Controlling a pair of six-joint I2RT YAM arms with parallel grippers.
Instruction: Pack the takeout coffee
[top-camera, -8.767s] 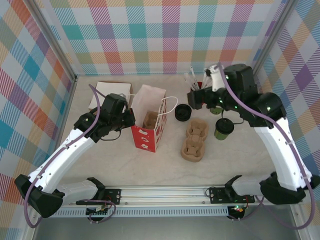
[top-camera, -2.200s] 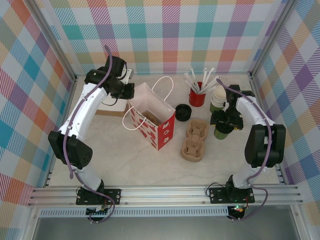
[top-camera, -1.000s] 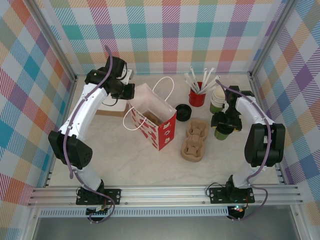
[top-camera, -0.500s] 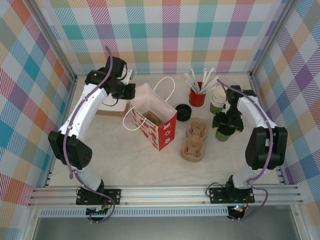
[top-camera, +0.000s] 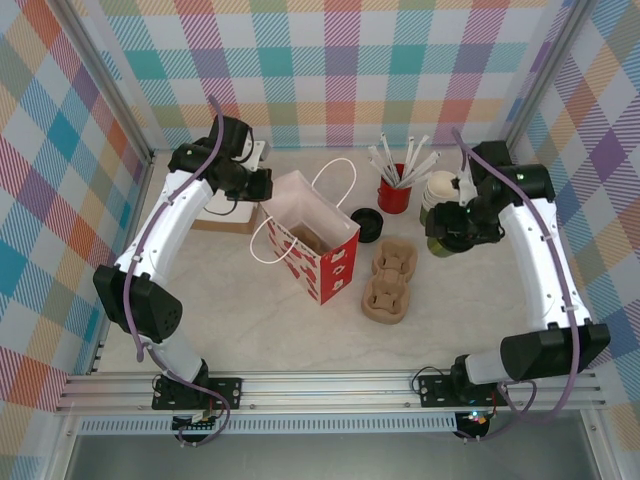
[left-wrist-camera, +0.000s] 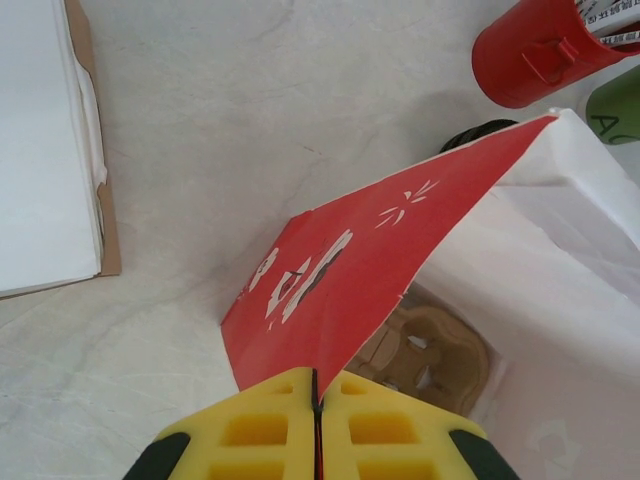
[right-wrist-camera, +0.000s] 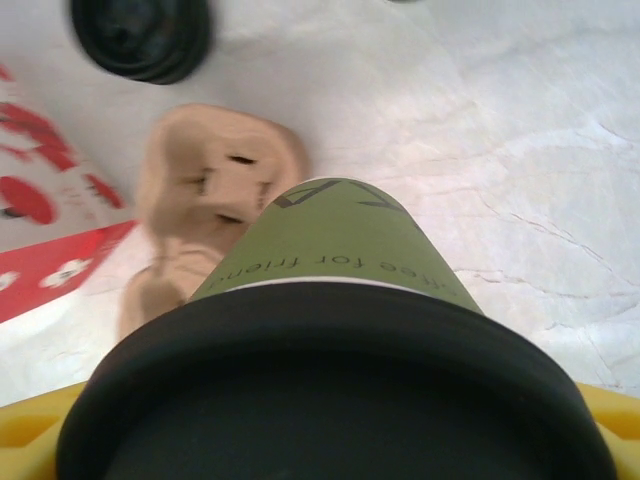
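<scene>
The takeout coffee (top-camera: 443, 243), a green paper cup (right-wrist-camera: 340, 250) with a black lid (right-wrist-camera: 330, 390), hangs above the table at the right. My right gripper (top-camera: 450, 228) is shut on it, yellow fingers (right-wrist-camera: 606, 420) on either side of the lid. The red paper bag (top-camera: 322, 252) stands open at the centre with a cardboard carrier (left-wrist-camera: 432, 350) inside. My left gripper (top-camera: 262, 185) is shut on the bag's rear left edge, its yellow fingers (left-wrist-camera: 270, 430) pinching the red panel (left-wrist-camera: 370, 260).
One cardboard two-cup carrier lies between the bag and the cup. A loose black lid (top-camera: 365, 224), a red cup of straws (top-camera: 393, 190) and a stack of lidless cups (top-camera: 437, 190) stand behind them. A white box (top-camera: 215, 210) sits at the back left.
My right arm has raised the cup off the table and swung outward and up. The bag, held by my left gripper, has shifted slightly right.
</scene>
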